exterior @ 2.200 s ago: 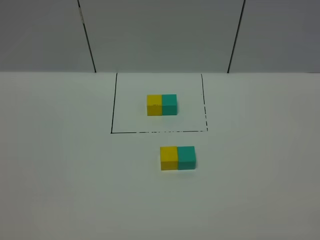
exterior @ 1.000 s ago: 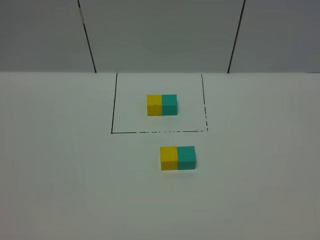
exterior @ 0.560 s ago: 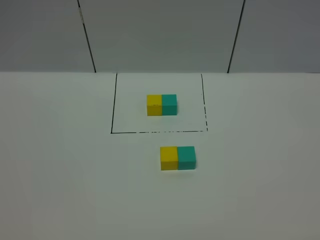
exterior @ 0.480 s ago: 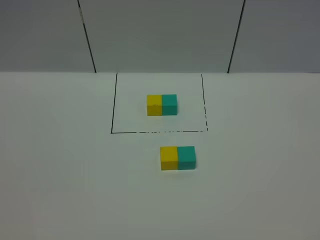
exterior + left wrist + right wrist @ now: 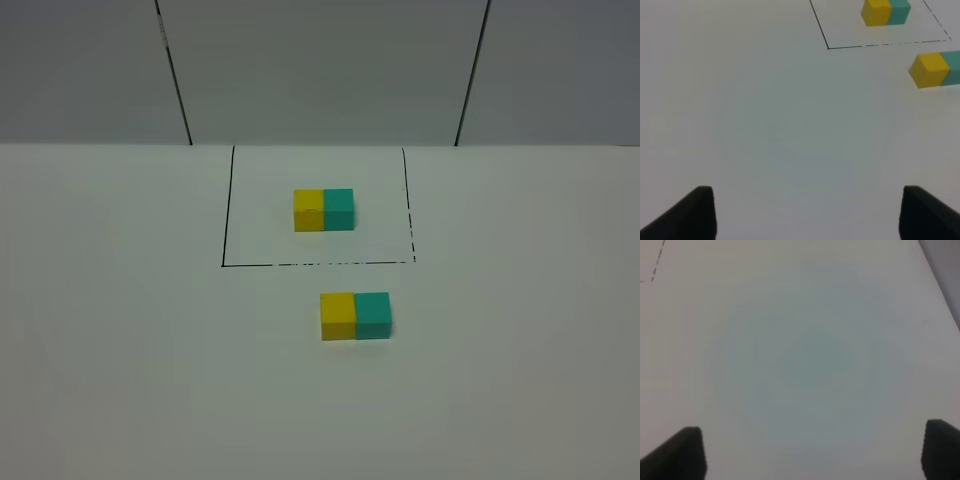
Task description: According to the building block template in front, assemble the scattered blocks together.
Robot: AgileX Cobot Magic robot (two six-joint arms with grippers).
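In the high view a white table point(image 5: 120, 350) fills the lower two thirds of the frame, with a grey panelled wall point(image 5: 320, 70) across the top. A thin black outline point(image 5: 226, 220), partly dashed along its near and right sides, sits in the upper middle of the table. Inside it stands the template point(image 5: 324, 210): a yellow cube on the left touching a teal cube on the right.

Just below the outline's near edge, slightly right of centre, sit the blocks. The yellow block point(image 5: 338, 316) is on the left and the teal block point(image 5: 373, 315) on the right, their sides touching, in the same order as the template. They lie outside the outline, near it but apart from it.

No arm shows in the high view.

In the left wrist view the left gripper point(image 5: 807, 212) shows only as two dark fingertips point(image 5: 700, 212) in the lower corners of the frame, wide apart, with nothing between them but bare table. The template point(image 5: 886, 12) appears at the upper right of that frame, and the yellow block point(image 5: 929, 70) at the right edge with the teal block point(image 5: 953, 67) cut off by the frame.

In the right wrist view the right gripper point(image 5: 812, 452) likewise shows two dark fingertips point(image 5: 687, 452) in the lower corners, spread wide over bare table. A short piece of the dashed outline point(image 5: 657, 262) shows at the upper left.
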